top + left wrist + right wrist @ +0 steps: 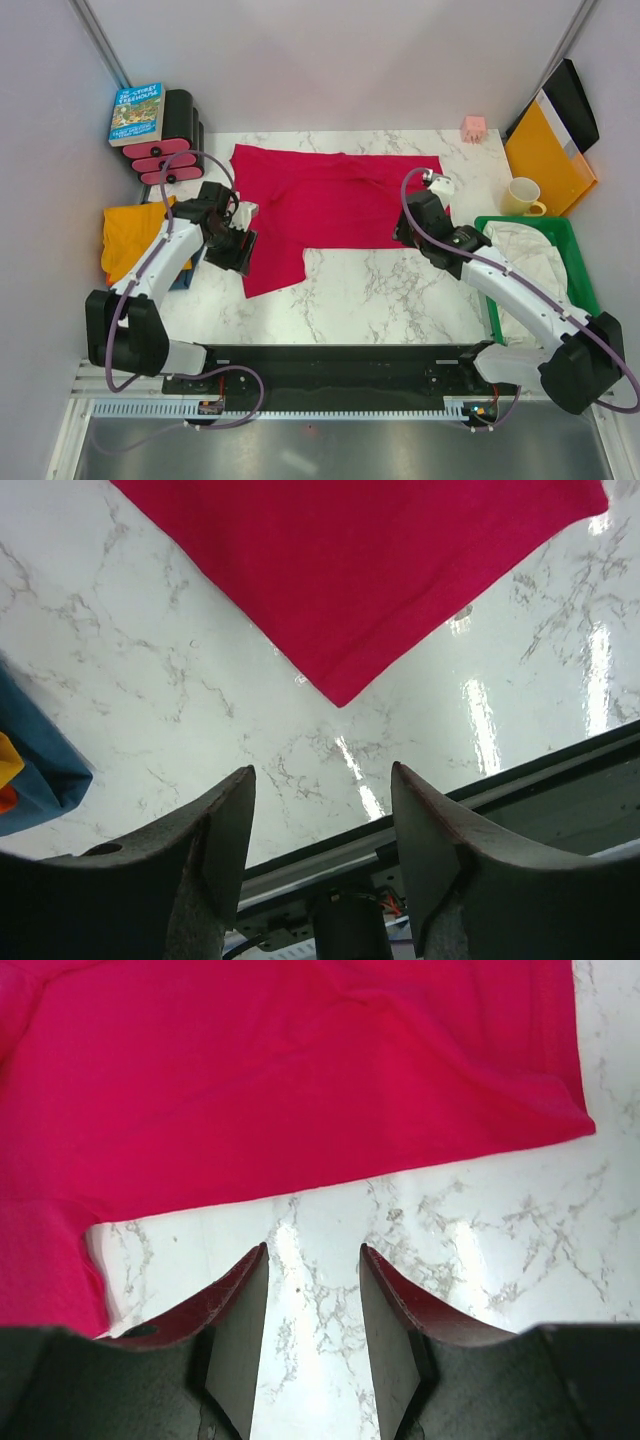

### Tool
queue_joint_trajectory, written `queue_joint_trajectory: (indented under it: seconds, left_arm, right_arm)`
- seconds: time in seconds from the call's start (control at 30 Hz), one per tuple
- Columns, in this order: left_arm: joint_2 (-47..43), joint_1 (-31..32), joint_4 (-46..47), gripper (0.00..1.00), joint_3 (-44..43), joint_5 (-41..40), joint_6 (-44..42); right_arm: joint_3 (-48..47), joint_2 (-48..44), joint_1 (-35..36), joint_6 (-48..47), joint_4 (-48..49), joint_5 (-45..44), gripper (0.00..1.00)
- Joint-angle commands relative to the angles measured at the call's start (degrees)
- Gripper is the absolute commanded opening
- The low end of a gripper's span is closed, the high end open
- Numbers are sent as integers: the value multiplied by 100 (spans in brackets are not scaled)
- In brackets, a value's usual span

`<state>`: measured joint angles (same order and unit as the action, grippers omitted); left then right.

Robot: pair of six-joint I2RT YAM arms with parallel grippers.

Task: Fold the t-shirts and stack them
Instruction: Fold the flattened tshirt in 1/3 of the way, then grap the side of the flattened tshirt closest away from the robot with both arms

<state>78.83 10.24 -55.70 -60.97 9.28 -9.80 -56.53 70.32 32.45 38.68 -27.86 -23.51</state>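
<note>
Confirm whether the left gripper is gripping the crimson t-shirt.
No, the left gripper hangs open over bare marble table; the crimson t-shirt lies beyond its fingertips, untouched.

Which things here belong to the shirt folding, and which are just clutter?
Job: crimson red fabric t-shirt, orange fabric t-shirt, dark blue fabric t-shirt.
Lying about: blue paperback book, black-and-pink rack, small pink cube, pale yellow mug, orange-yellow stiff folder, green plastic bin, white cloth.

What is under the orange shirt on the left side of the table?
Some dark blue fabric peeks out beneath the orange t-shirt at its near edge. The rest of it, and anything else below, is covered by the orange shirt.
</note>
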Motion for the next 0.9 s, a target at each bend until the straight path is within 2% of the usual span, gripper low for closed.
queue_joint_trajectory:
  seconds: [0.0, 0.1, 0.13, 0.3, 0.43, 0.5, 0.57, 0.73, 0.87]
  left_arm:
    - [483, -13, -546, 63, -205, 92, -504]
    - [722, -13, -337, 61, 66, 91, -768]
    - [696, -13, 47, 61, 146, 92, -777]
    - [11, -13, 1236, 62, 804, 495, -840]
    - [-270, -30, 1903, 60, 867, 890, -51]
    - [-622, -31, 2614, 61, 1164, 1058, 205]
    - [-719, -13, 3089, 62, 1376, 936, 724]
    - [-807, -57, 3206, 50, 1641, 471, 1471]
    - [-1070, -145, 3100, 45, 1763, 663, 1868]
  right_arm:
    - [291, -291, 42, 254, -211, -233, 49]
    - [458, -405, 60, 316, -203, -260, 49]
    - [494, -432, 69, 325, -194, -242, 49]
    - [783, -467, 183, 351, -176, -330, 49]
    - [986, -493, 245, 369, -141, -497, 50]
    - [1083, -485, 262, 351, -106, -514, 50]
    - [1144, -441, 253, 351, -97, -558, 50]
    - [1197, -379, 262, 307, -45, -602, 50]
    - [1197, -195, 262, 237, 17, -681, 50]
